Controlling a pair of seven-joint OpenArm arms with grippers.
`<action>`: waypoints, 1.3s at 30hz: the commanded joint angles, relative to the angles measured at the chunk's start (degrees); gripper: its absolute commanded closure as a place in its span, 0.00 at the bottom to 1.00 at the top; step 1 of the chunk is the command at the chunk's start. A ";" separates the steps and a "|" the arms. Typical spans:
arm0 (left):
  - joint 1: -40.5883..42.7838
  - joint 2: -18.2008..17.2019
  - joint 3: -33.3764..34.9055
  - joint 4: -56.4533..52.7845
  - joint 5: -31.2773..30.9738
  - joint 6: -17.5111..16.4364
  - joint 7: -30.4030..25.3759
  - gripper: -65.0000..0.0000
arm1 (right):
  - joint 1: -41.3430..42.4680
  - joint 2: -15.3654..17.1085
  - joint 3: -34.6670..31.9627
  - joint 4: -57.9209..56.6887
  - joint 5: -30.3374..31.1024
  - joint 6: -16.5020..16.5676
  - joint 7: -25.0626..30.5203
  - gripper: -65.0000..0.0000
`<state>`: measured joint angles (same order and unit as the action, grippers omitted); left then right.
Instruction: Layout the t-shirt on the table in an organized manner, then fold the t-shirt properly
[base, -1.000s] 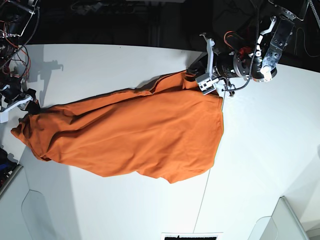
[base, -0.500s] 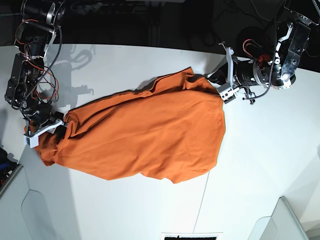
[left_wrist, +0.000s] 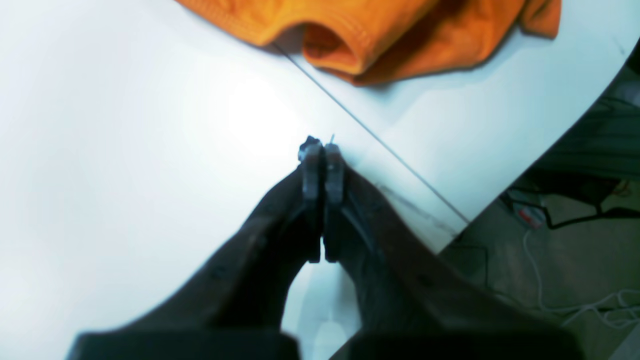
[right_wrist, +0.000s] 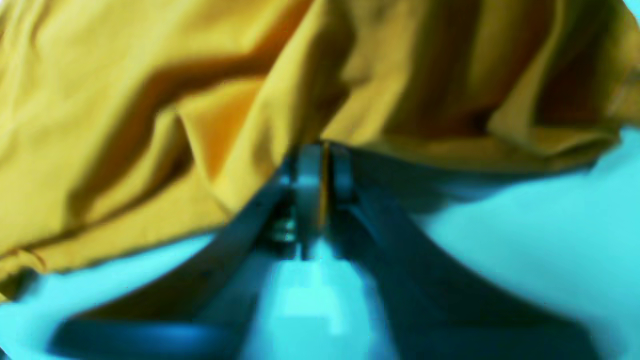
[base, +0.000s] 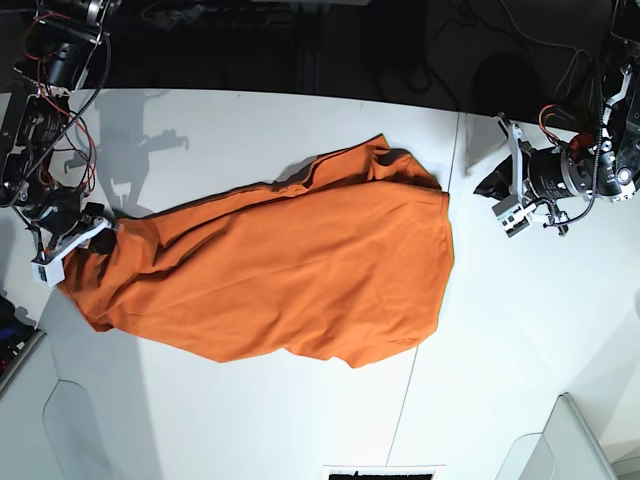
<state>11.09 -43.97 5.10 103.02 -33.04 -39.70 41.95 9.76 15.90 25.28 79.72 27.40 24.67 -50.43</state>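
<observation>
Orange t-shirt — pinched by right end effector; left end effector — closed, empty.

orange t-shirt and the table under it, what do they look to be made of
The t-shirt looks like soft, matte knit cloth, likely cotton: it drapes in loose folds. The table seems a smooth, matte white board, perhaps laminate; a thin dark seam suggests panels.

White panelled tabletop bearing thin dark seam line; orange t-shirt lying rumpled across it.
</observation>
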 joint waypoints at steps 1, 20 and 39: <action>-0.57 -1.14 -0.59 0.87 -0.61 -0.30 -0.98 1.00 | 0.17 0.98 0.28 2.14 1.27 0.87 0.85 0.68; 6.82 7.02 -0.52 9.92 -14.45 -0.30 2.36 0.51 | -0.48 9.73 8.02 -0.09 -3.02 -1.62 9.20 0.53; 5.20 17.35 -0.52 3.78 -7.78 -0.30 -3.19 0.51 | 14.58 9.94 1.14 -27.54 -7.45 -2.51 21.35 0.53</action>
<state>16.62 -26.11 4.91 106.19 -40.10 -39.70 39.92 22.87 24.73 26.09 51.31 19.27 21.63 -30.26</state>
